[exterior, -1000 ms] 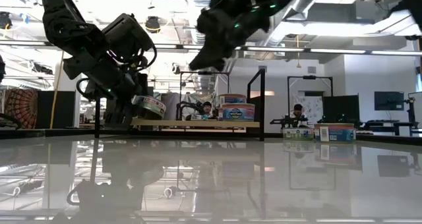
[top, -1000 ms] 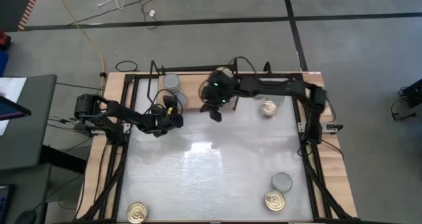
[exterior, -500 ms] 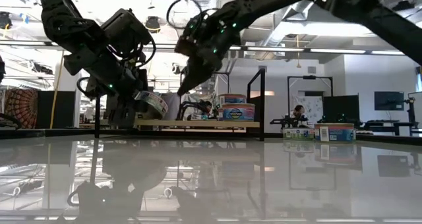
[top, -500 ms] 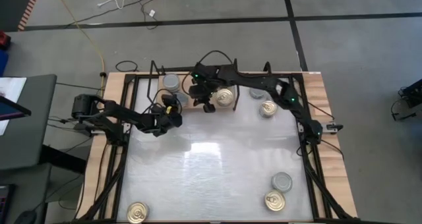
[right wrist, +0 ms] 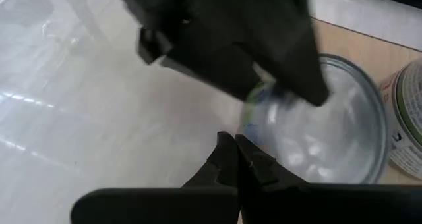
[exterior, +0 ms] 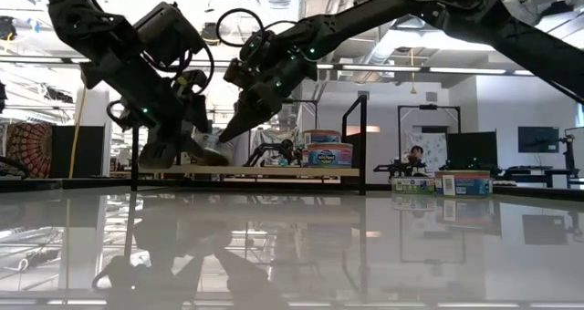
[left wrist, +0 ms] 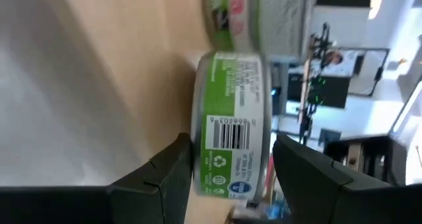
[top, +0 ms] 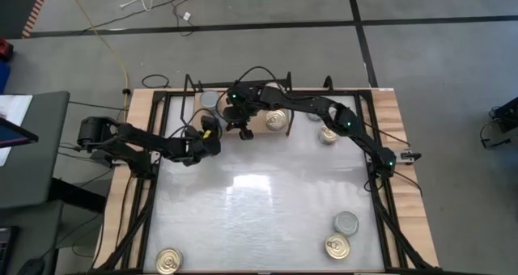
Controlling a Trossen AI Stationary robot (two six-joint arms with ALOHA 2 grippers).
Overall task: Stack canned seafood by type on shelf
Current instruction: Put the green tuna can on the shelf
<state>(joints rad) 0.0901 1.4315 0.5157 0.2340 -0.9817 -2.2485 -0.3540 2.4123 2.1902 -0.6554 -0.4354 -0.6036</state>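
My left gripper (top: 206, 134) (left wrist: 231, 151) is at the left end of the shelf (top: 261, 132) (exterior: 274, 170), holding a green-labelled tin (left wrist: 231, 118) (exterior: 211, 146) with a grey-silver top (right wrist: 330, 135). My right gripper (top: 241, 130) (right wrist: 236, 148) (exterior: 224, 139) is shut. It reaches across from the right and slants down, with its tips close to that tin. A grey-topped tin (top: 210, 101) and a gold-topped tin (top: 277, 120) stand on the shelf board. My left gripper pinches the green-labelled tin between its two fingers (left wrist: 173, 168), one on each flat face, so the label wall (left wrist: 231, 128) faces the wrist camera. The tin is tilted over the shelf's left end. Whether its lower edge touches the board, I cannot tell. My right gripper has its shut fingertips (right wrist: 227, 151) right beside the tin's rim (right wrist: 249, 122); I cannot tell whether they touch it.
A gold-topped tin (top: 328, 133) sits on the white tabletop just right of the shelf. Near the table's near edge are a grey tin (top: 346, 222), a gold tin (top: 337, 246) and another gold tin (top: 167, 261). The shelf's black wire posts (exterior: 362, 141) stand upright.
My right gripper has swung along the shelf toward the table's left and come down, from over the gold-topped tin to just beside the tin in my left gripper. My left gripper has stayed at the shelf's left end with the tin.
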